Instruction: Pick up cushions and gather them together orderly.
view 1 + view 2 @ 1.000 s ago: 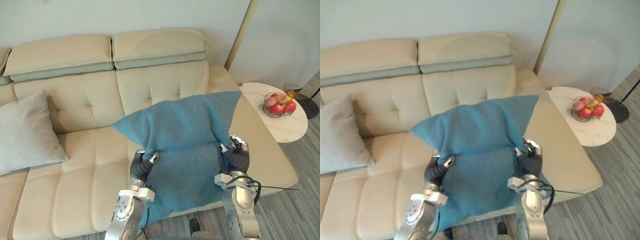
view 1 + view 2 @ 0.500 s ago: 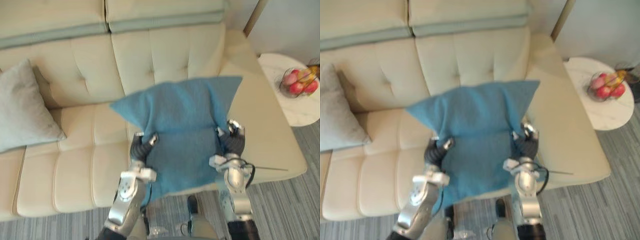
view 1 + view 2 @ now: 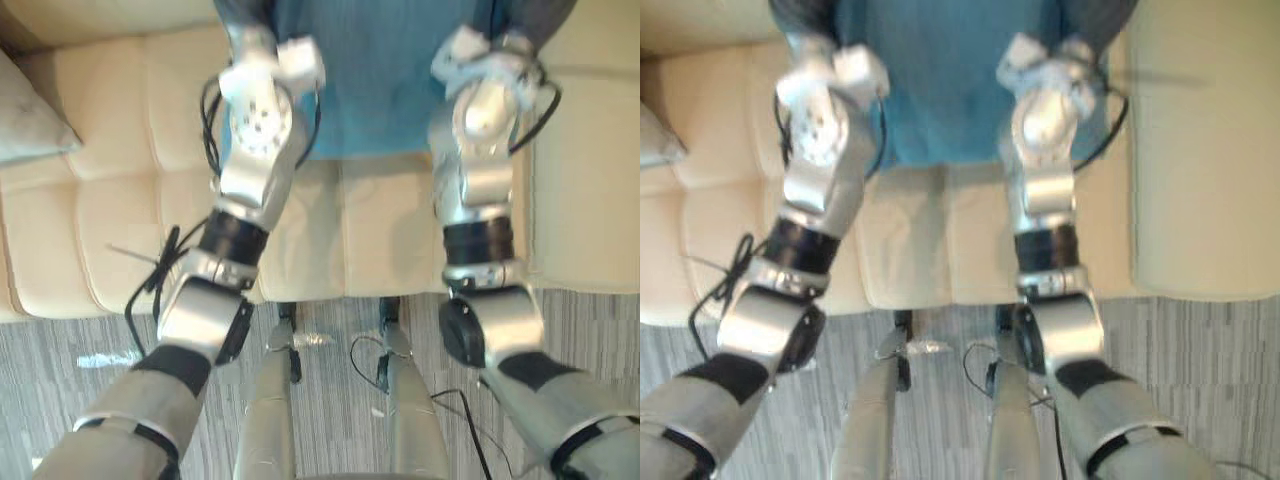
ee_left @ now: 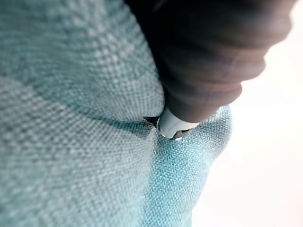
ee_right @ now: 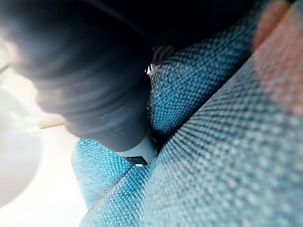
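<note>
I found the left hand [image 4: 208, 56] and right hand [image 5: 94, 80] pressed into the blue cushion [image 3: 375, 70] over the sofa [image 3: 380, 230] seat; I could not tell their grasp. The grey cushion [image 3: 25, 120] lay well left.

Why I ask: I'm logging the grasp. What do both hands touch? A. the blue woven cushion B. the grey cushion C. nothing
A: the blue woven cushion's cloth lies against the left hand and the right hand in their wrist views.
</note>
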